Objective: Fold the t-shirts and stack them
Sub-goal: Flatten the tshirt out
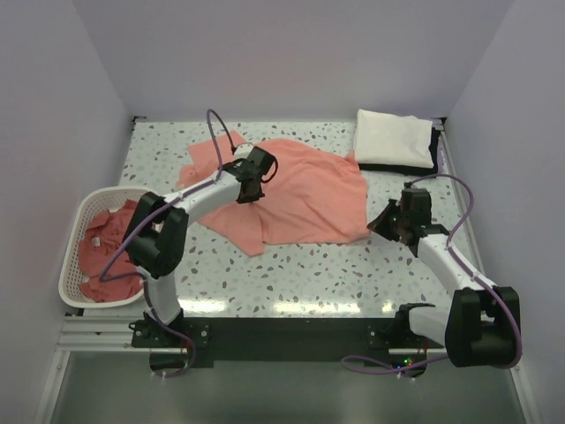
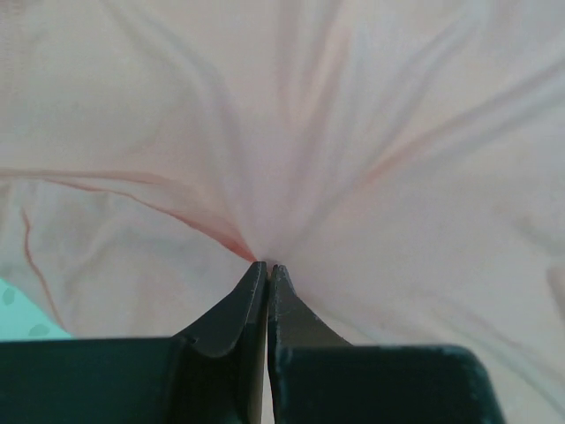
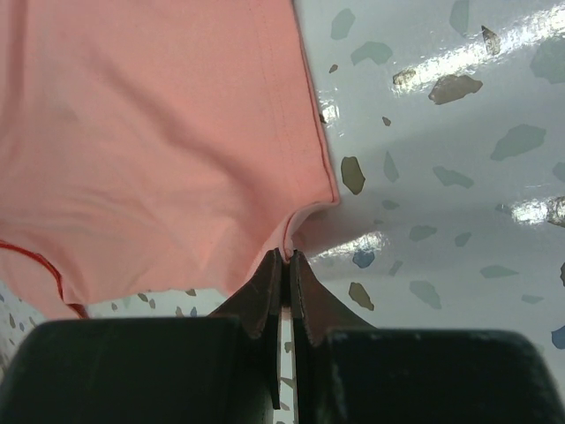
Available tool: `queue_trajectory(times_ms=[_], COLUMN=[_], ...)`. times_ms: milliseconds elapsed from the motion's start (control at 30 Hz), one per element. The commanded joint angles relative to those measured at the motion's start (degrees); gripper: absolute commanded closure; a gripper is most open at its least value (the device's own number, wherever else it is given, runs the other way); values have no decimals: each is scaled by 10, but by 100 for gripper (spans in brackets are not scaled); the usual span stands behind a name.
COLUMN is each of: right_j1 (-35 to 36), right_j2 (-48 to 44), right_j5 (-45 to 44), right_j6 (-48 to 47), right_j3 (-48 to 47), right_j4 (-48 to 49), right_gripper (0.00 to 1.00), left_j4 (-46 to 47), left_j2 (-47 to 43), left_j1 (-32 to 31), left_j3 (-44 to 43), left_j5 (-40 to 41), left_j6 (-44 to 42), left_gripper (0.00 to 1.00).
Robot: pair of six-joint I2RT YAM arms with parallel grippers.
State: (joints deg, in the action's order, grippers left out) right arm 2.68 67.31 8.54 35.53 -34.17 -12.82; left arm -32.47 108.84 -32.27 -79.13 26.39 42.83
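At the left, crumpled t-shirts are being held in the white basket. On the table, a spread t-shirt is being pinched near its upper left by the left gripper, fingers closed together on the cloth. Its right hem corner is being clamped between the closed fingers of the right gripper. A folded white cloth is being kept at the far right corner.

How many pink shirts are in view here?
2 at least: one shirt spread on the table, pinched by the left tool and right tool; a crumpled heap in the basket, which may hide more.
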Motion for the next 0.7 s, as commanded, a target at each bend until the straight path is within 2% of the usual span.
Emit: queue_trajectory(times_ms=[0, 200, 300, 467, 667], right_j1=[0, 0, 1, 0, -6], right_j2=[-10, -1, -1, -13, -14], right_j5=[-4, -4, -3, -26, -39], right_j6=[-8, -5, -6, -12, -19], right_j3=[-17, -18, -19, -22, -27], right_j4=[5, 5, 3, -15, -33], right_gripper=[100, 100, 100, 100, 100], left_j4=[-7, 17, 39, 64, 84], left_j2=[-85, -175, -199, -200, -194], left_j1=[3, 19, 30, 34, 34], left_j3=[34, 144, 181, 196, 199], left_j5=[17, -11, -24, -45, -64], left_j6=[9, 16, 14, 5, -7], left_gripper=[97, 94, 88, 82, 83])
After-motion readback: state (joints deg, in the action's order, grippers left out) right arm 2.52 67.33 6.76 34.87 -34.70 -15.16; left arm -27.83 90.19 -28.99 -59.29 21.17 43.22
